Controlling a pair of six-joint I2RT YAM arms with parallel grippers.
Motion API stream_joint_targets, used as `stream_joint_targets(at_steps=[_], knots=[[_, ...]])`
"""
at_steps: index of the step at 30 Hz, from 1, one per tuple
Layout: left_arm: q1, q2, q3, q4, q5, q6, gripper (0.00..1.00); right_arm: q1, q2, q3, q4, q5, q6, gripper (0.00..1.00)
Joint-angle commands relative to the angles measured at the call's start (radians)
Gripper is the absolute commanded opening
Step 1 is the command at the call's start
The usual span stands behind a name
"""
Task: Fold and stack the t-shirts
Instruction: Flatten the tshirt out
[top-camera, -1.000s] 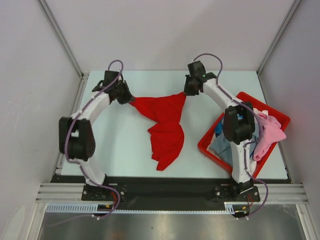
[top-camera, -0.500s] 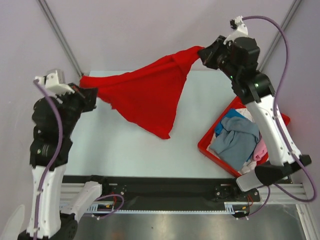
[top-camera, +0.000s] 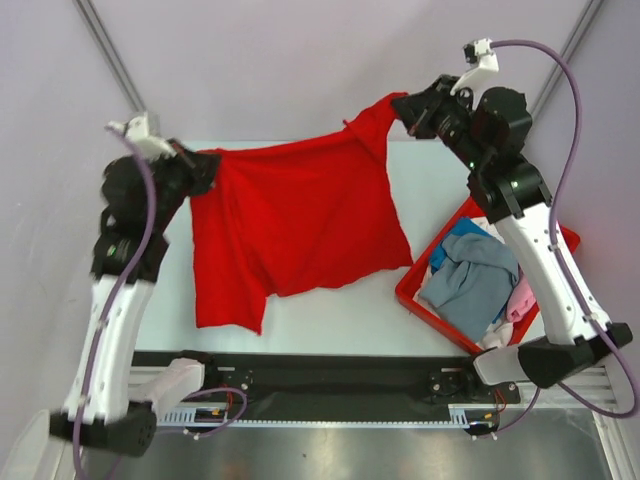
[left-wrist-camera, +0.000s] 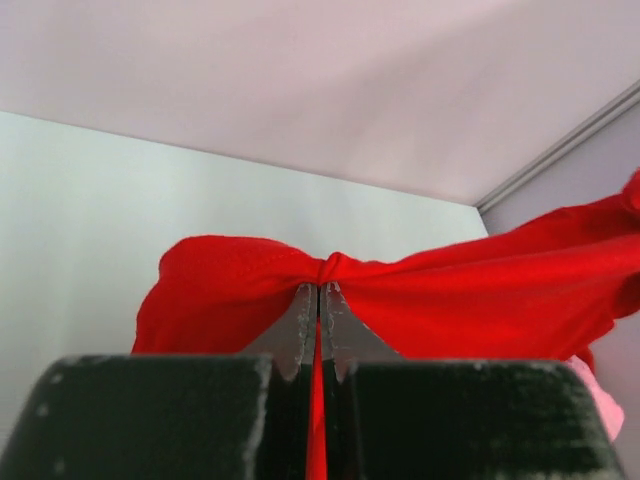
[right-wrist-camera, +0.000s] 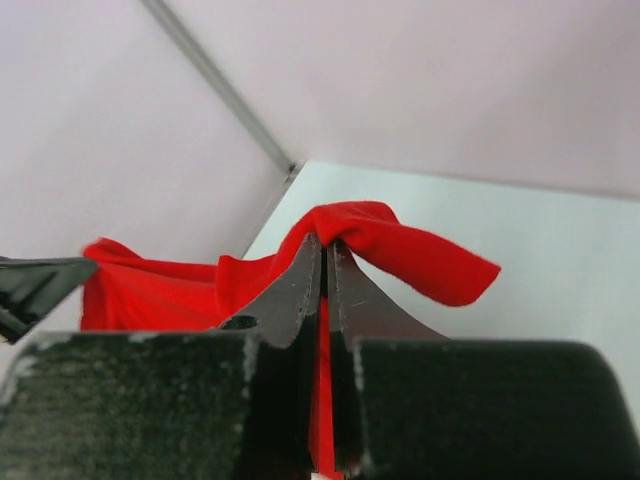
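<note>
A large bright red t-shirt hangs spread in the air between both raised arms, above the table. My left gripper is shut on its left top corner, with red cloth pinched between the jaws at the left gripper. My right gripper is shut on the right top corner, and the red cloth folds over the tips of the right gripper. A grey-blue t-shirt, a blue one and a pink one lie crumpled in the bin.
A rigid red plastic bin sits at the table's right side, partly under the right arm. The pale table shows below the hanging shirt. Frame posts run up at both back corners.
Both arms lifted the red t-shirt off the table and pulled it apart. Over the last half second it has opened from a bunched triangle into a broad hanging sheet.
</note>
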Motion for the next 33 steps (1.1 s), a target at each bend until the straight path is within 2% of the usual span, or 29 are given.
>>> stream_joint_targets(at_steps=[1,3,5,6,8,9,12,14,15,16,17,18,19,20,21,22,23,24,26,27,29,30,31,33], knots=[[0.004,0.17,-0.004,0.33,0.101,-0.095,0.0,-0.131,0.053,0.071,0.225,-0.071,0.0,0.0],[0.006,0.311,0.044,0.404,0.139,-0.118,0.0,-0.171,0.095,0.146,0.252,-0.118,0.01,0.0],[0.004,0.441,0.108,0.572,0.207,-0.156,0.0,-0.212,0.167,0.224,0.266,-0.193,0.05,0.0],[0.004,0.493,0.145,0.599,0.219,-0.161,0.0,-0.214,0.188,0.326,0.267,-0.207,0.055,0.0],[0.007,0.582,0.338,0.538,0.238,-0.135,0.0,-0.202,0.269,0.46,0.235,-0.255,0.05,0.0],[0.012,0.659,0.459,0.501,0.239,-0.109,0.0,-0.194,0.306,0.602,0.17,-0.273,0.055,0.0],[0.046,0.725,0.566,0.374,0.228,-0.084,0.0,-0.1,0.385,0.764,0.042,-0.321,0.026,0.0],[0.093,0.722,0.575,0.293,0.209,-0.074,0.0,-0.023,0.332,0.71,0.019,-0.294,-0.017,0.0],[0.112,0.713,0.557,0.26,0.183,-0.057,0.0,0.073,0.299,0.638,0.034,-0.28,-0.041,0.0],[0.132,0.71,0.547,0.184,0.173,-0.045,0.02,0.12,0.253,0.47,0.06,-0.258,-0.048,0.0],[0.176,0.707,0.537,0.136,0.164,-0.031,0.29,0.175,0.178,0.362,0.092,-0.217,-0.055,0.0],[0.191,0.706,0.526,0.07,0.1,0.0,0.47,0.273,0.143,0.275,0.147,-0.186,-0.071,0.0],[0.207,0.695,0.511,-0.052,0.083,0.021,0.56,0.327,0.12,0.193,0.172,-0.156,-0.068,0.0],[0.23,0.669,0.477,-0.091,0.061,0.044,0.64,0.365,0.104,0.027,0.203,-0.123,-0.054,0.0],[0.237,0.635,0.36,-0.111,-0.022,0.081,0.7,0.399,0.103,-0.037,0.253,-0.122,-0.004,0.0],[0.25,0.529,0.281,-0.108,-0.061,0.098,0.77,0.466,0.115,-0.095,0.269,-0.128,0.006,0.0],[0.256,0.471,0.2,-0.096,-0.087,0.11,0.93,0.493,0.162,-0.155,0.255,-0.129,0.009,0.05],[0.262,0.413,0.055,-0.097,-0.192,0.115,1.0,0.519,0.188,-0.168,0.229,-0.122,0.009,0.27],[0.28,0.243,-0.07,-0.119,-0.267,0.092,1.0,0.536,0.237,-0.165,0.183,-0.14,0.007,0.4],[0.29,0.183,-0.176,-0.149,-0.285,0.078,1.0,0.531,0.271,-0.15,0.104,-0.132,0.006,0.5],[0.308,0.048,-0.268,-0.182,-0.293,0.065,1.0,0.489,0.28,-0.13,0.016,-0.103,0.013,0.65],[0.307,0.031,-0.32,-0.235,-0.292,0.054,1.0,0.472,0.271,-0.14,-0.04,-0.103,0.015,0.76],[0.307,0.014,-0.353,-0.248,-0.248,0.034,0.99,0.429,0.27,-0.151,-0.073,-0.106,0.015,0.78],[0.307,-0.037,-0.452,-0.213,-0.169,0.0,0.93,0.384,0.25,-0.22,-0.157,-0.085,0.026,0.82]])
